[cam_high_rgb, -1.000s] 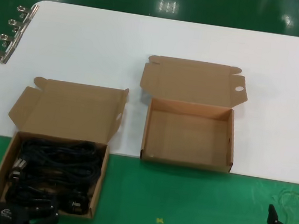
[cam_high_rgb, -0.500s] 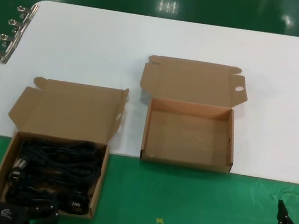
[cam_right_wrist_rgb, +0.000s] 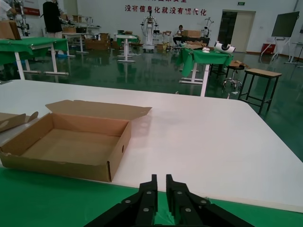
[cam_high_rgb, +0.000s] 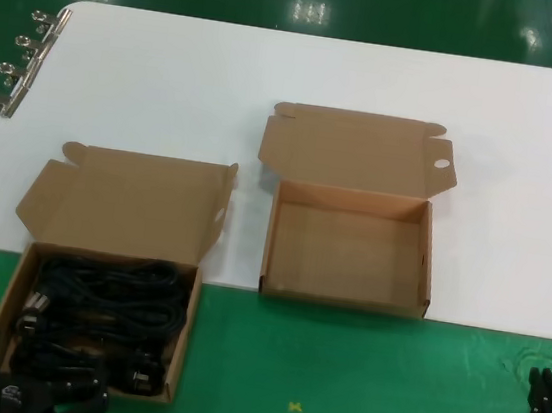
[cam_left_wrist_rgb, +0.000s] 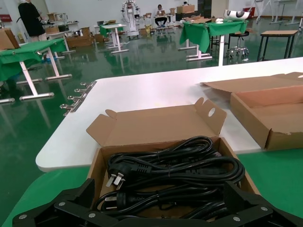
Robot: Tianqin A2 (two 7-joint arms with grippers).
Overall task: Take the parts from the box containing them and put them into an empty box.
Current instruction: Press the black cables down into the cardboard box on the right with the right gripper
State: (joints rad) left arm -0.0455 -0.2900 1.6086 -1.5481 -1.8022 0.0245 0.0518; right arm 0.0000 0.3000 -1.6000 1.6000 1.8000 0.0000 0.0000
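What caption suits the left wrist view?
Open left gripper poised over black power cords in their cardboard box.

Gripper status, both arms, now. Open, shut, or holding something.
Left gripper: open, holding nothing, at the near edge of the box of black power cords.
Right gripper: shut, holding nothing, low over the green mat.
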